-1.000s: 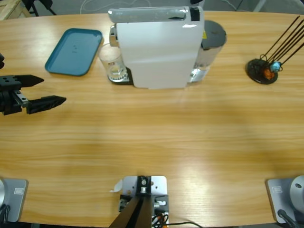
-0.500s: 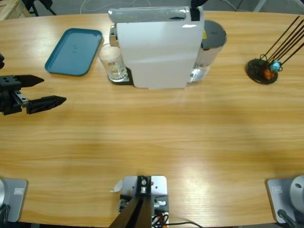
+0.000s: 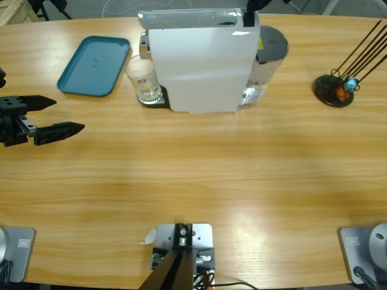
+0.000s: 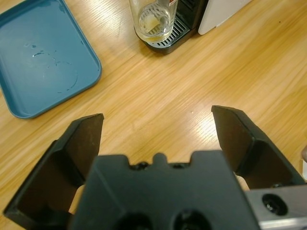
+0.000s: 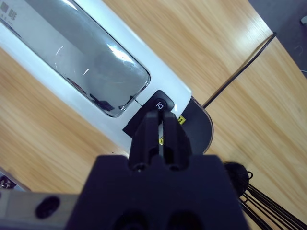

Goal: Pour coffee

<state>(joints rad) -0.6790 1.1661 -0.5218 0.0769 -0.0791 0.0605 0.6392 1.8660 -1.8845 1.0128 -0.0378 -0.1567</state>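
Observation:
A white coffee machine (image 3: 199,60) stands at the back middle of the table. Under its spout, on the black drip grate (image 4: 165,40), is a clear glass (image 3: 144,81) holding no coffee (image 4: 154,29). My left gripper (image 3: 60,115) hovers open at the table's left edge, its jaws pointing toward the glass and well short of it. In the left wrist view the left gripper (image 4: 158,120) has nothing between its jaws. My right gripper (image 5: 160,112) is shut, its tips on the machine's black button (image 5: 159,104). In the high view only a black bit of the right gripper (image 3: 253,5) shows.
A teal tray (image 3: 95,65) with a few water drops lies left of the glass. A black wire capsule holder (image 3: 334,89) with small coloured capsules stands at the right. The machine's grey water tank (image 3: 270,48) sits behind its right side.

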